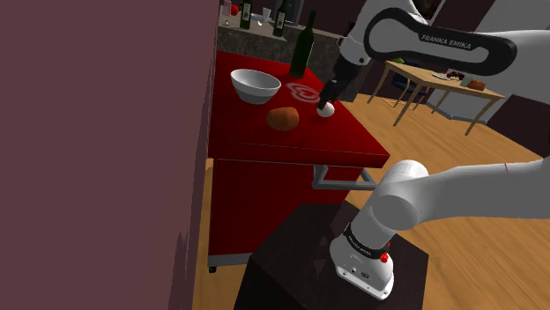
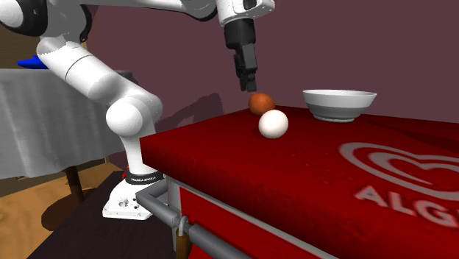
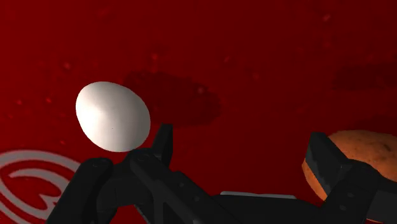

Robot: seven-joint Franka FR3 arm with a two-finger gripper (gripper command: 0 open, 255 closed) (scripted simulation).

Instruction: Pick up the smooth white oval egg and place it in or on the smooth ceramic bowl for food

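What Else Is Here

A big red box (image 1: 264, 136) has a white heart mark (image 1: 302, 91) on top; a round orange-brown lump (image 1: 283, 118) sits on it; a dark green bottle (image 1: 302, 48) stands at the back; a wooden table (image 1: 423, 79) stands on the wood floor (image 1: 476, 176).

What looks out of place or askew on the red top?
Nothing is spilled or tipped; the bowl stands upright. One oddity: the open hand is offset, so the egg lies outside one finger, not between the two.
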